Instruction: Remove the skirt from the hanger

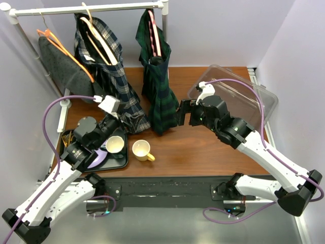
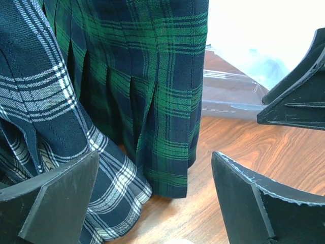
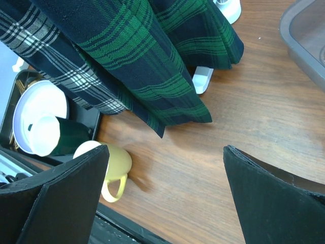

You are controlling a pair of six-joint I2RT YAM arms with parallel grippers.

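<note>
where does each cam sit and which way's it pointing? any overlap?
Top external: above and behind the robot, looking down on table and rack; both arms, left gripper and right gripper open.
Left wrist: low over the table, facing the green skirt hem; own fingers.
Right wrist: higher, looking down on skirt hems and yellow mug; own fingers.
Shared: green skirt in all three.

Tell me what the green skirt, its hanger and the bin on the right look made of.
Green skirt: woven tartan cloth, matte, pressed pleats and visible weave. Hanger: smooth pink arms, likely plastic or painted wood; too small to tell. Bin: clear rigid plastic, glossy; the table shows through.
</note>
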